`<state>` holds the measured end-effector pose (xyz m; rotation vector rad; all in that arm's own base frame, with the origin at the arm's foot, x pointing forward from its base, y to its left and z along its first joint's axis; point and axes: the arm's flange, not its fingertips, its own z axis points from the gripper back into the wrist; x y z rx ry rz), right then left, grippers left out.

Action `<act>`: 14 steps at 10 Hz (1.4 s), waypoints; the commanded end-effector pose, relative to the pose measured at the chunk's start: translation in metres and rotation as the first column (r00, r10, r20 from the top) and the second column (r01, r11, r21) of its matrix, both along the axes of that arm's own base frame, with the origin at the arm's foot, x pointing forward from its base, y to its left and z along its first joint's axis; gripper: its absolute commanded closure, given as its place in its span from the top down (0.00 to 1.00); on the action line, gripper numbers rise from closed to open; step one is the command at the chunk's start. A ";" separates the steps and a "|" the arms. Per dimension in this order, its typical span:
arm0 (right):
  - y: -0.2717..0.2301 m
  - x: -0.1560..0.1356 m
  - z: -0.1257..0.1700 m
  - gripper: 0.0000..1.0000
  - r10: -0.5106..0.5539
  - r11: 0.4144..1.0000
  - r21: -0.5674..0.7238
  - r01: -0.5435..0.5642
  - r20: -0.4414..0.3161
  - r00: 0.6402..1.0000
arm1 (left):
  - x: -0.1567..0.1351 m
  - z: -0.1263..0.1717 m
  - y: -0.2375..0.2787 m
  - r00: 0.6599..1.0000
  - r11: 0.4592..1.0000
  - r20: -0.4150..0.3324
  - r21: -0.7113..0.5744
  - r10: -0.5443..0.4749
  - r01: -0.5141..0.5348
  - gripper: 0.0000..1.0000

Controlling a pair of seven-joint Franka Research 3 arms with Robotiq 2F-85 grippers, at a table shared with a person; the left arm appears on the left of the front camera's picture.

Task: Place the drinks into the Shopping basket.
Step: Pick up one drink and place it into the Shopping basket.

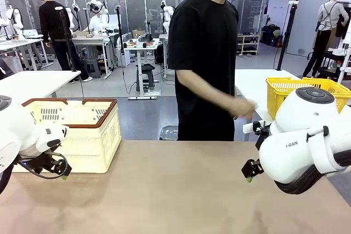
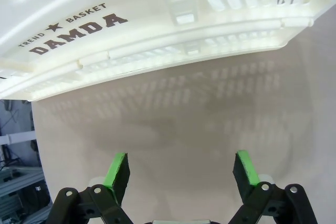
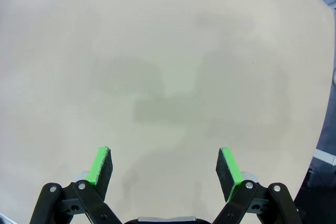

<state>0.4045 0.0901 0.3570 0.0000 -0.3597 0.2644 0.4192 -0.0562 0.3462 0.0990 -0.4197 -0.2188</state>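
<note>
- Left end effector (image 1: 59,173): nearest the front camera on my left side. It hangs low over the near-left part of the worktop (image 1: 175,190), just in front of the Shopping basket (image 1: 93,135).
- Left end effector state: released. In the left wrist view both green pads (image 2: 118,169) stand wide apart, with bare worktop between them and nothing gripped.
- Shopping basket: stands upright on the far-left part of the worktop. It has cream slotted walls and a reddish-brown rim. The left wrist view shows the "DAMDA" lettering on the side wall facing my left end effector, close to it but not touching.
- Person (image 1: 203,53): stands at the far side of the worktop, about centre, in a black shirt. One hand (image 1: 244,108) is held out toward my right and is blurred.
- Right end effector (image 1: 250,172): hangs just above the near-right part of the worktop, well apart from the Shopping basket.
- Right end effector state: released. The right wrist view shows its pads spread wide over bare worktop, gripping nothing.
- Yellow mesh basket (image 1: 285,94): stands beyond the worktop at far right, partly hidden behind my right arm.
</note>
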 end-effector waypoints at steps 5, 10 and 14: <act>0.003 -0.001 -0.002 1.00 0.005 1.000 0.006 -0.005 -0.010 1.000 | 0.000 -0.001 0.000 1.000 1.000 -0.005 0.003 0.001 -0.001 1.00; 0.003 -0.001 -0.002 1.00 0.005 1.000 0.006 -0.005 -0.010 1.000 | 0.000 -0.001 0.000 1.000 1.000 -0.005 0.003 0.001 -0.001 1.00; 0.003 -0.001 -0.002 1.00 0.005 1.000 0.006 -0.005 -0.010 1.000 | 0.000 -0.001 0.000 1.000 1.000 -0.005 0.003 0.001 -0.001 1.00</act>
